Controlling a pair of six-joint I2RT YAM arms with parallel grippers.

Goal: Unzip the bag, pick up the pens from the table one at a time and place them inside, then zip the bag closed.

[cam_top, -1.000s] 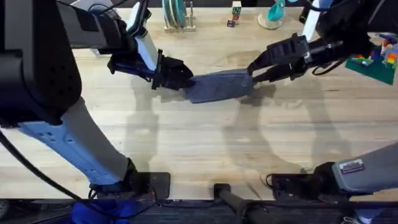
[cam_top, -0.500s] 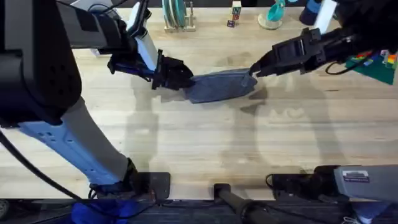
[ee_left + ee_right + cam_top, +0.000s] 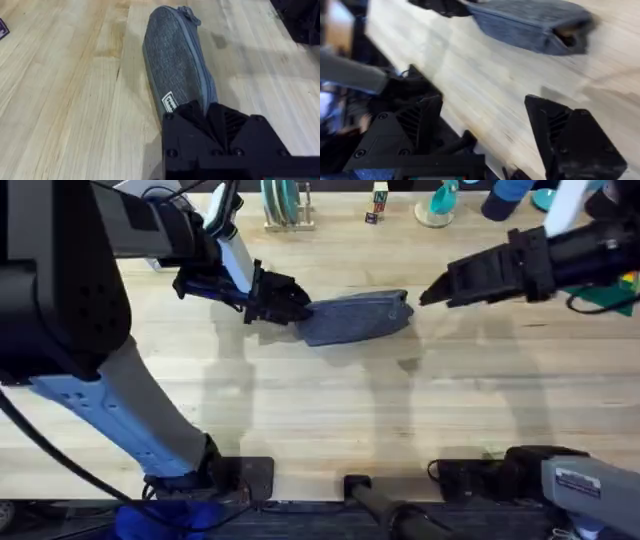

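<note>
My left gripper (image 3: 290,305) pinches the bag's (image 3: 355,317) left end, upper centre of frame on the table (image 3: 330,420). My right gripper (image 3: 432,293) spread wide, apart, upper right. Risk: zipper end looks gapped; releasing could let the pouch slump.

The left gripper (image 3: 212,117) hides the near end of the bag (image 3: 177,65) (its zipper blurs toward the far end).
</note>
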